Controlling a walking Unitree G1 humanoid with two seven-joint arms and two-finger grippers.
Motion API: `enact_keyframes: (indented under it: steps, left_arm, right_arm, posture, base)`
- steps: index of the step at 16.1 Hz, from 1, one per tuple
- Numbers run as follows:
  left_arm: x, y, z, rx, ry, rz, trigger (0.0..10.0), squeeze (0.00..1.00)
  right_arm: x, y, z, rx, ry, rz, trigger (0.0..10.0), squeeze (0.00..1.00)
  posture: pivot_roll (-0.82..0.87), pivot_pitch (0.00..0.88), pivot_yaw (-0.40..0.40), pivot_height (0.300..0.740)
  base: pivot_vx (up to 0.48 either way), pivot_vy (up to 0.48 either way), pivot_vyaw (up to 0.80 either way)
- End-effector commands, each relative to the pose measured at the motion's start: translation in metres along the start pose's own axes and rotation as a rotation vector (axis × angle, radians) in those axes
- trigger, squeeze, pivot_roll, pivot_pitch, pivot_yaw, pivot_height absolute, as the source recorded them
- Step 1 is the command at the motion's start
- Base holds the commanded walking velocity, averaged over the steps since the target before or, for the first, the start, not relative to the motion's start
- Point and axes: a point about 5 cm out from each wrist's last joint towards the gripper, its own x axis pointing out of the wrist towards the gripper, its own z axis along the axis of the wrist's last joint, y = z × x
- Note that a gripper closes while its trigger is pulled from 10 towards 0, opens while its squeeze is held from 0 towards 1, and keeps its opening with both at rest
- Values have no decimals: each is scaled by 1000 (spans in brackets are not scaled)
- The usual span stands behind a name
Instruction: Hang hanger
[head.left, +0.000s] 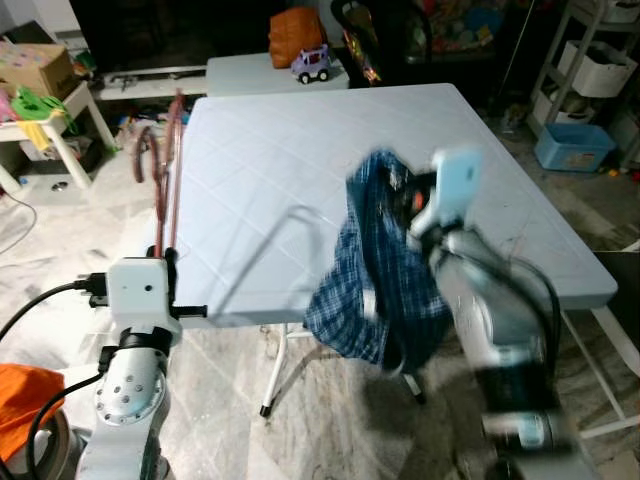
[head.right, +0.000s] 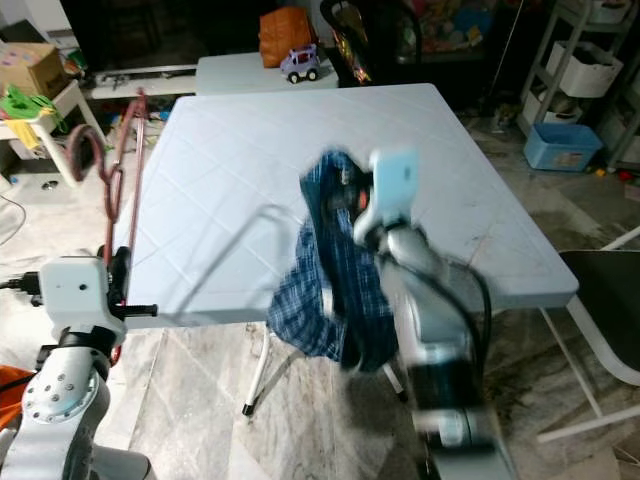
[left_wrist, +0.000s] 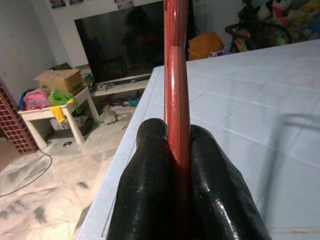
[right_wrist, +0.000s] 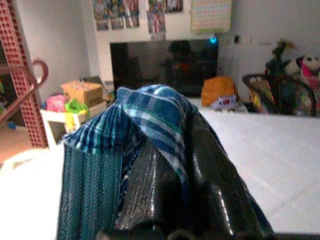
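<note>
White table (head.left: 300, 150); left hand (left_wrist: 179, 155) clamped on red hanger (left_wrist: 176, 75), right hand (right_wrist: 170, 165) pinching plaid cloth (head.left: 375, 290).

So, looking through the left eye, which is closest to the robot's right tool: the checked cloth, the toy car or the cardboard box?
1. Checked cloth: held in the right tool itself, hanging off the table's near edge.
2. Toy car: on the small table beyond the big one.
3. Cardboard box: far off in the left corner.
</note>
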Motion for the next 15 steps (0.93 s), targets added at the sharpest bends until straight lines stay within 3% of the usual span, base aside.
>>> enact_keyframes:
  steps: [1, 6, 8, 11, 13, 14, 15]
  left_arm:
    - [1, -2, 4, 1, -19, 5, 10000, 0]
    - [-1, -2, 3, 0, -16, 12, 10000, 0]
    - [-4, 0, 4, -5, -18, 19, 10000, 0]
    - [-7, 3, 3, -2, -17, 42, 10000, 0]
    - [-8, 2, 4, -3, -16, 43, 10000, 0]
    - [-9, 1, 3, -4, -12, 40, 10000, 0]
    - [-9, -1, 2, -8, -10, 34, 10000, 0]
  right_arm:
    - [19, 4, 13, 12, -50, 33, 10000, 0]
    - [80, 27, 41, 85, -33, 82, 10000, 0]
    - [97, 30, 92, 141, -198, 56, 10000, 0]
    - [100, 21, 146, 167, -406, -12, 10000, 0]
    - [100, 19, 145, 152, -417, -12, 10000, 0]
    - [99, 20, 124, 129, -358, -3, 10000, 0]
    - [98, 25, 88, 112, -230, 40, 10000, 0]
  posture:
    - [12, 45, 36, 740]
    - [39, 38, 12, 740]
    - [65, 34, -3, 740]
    - [76, 33, -12, 740]
    - [76, 37, -13, 740]
    - [70, 43, -9, 740]
    - [69, 45, -8, 740]
  base:
    - [0, 0, 0]
    - [0, 0, 0]
    - [0, 0, 0]
    - [0, 0, 0]
    - [0, 0, 0]
    - [0, 0, 0]
    - [0, 0, 0]
